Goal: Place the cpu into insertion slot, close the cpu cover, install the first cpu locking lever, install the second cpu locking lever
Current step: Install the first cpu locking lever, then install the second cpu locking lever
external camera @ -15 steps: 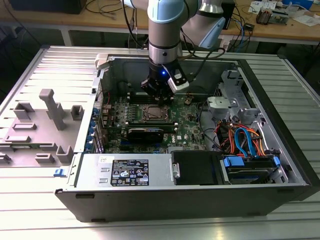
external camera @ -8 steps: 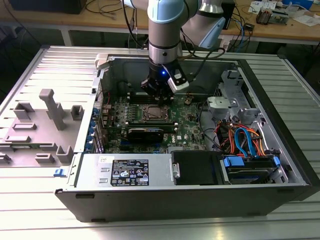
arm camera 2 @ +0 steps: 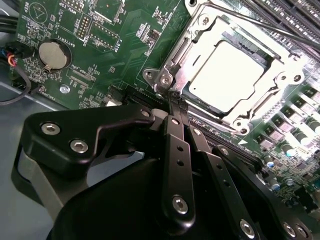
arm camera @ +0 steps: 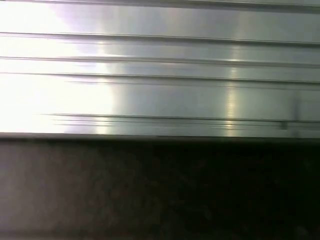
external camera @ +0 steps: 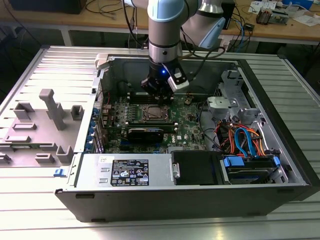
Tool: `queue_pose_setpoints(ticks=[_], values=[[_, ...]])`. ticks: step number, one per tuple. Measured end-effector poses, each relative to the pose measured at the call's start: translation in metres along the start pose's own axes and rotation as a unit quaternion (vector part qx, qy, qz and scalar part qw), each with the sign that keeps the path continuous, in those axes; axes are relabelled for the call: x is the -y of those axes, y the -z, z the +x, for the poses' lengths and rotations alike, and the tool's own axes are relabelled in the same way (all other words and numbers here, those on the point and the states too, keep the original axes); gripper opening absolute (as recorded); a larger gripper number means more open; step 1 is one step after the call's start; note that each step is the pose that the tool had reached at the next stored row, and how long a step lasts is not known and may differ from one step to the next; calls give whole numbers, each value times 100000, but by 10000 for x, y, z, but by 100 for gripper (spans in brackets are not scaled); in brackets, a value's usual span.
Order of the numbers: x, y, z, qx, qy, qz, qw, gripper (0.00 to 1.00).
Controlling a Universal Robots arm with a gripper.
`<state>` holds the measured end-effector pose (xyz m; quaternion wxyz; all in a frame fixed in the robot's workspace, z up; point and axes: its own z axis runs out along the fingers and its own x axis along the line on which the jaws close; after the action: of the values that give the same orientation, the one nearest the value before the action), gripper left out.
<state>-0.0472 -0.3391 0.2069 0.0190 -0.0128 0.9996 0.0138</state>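
A workshop or lab: open computer case on ribbed metal table (cluttered workbench behind).

Coin battery, blue cables

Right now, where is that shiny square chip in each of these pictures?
Exterior view: the cpu sits mid-board inside the open case, just below the gripper.
Second wrist view: the cpu lies framed by the cpu cover, just beyond the gripper.
First wrist view: ribbed metal, no chip.
Shared landmark: the green circuit board.
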Motion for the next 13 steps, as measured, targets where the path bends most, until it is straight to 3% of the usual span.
queue_pose_setpoints(ticks=[4,7,13], values=[[12,12,0,-2,1,3,100000,11],[67,13,1,-4,5,-1,100000,11],[80,14,1,-4,1,3,100000,11]])
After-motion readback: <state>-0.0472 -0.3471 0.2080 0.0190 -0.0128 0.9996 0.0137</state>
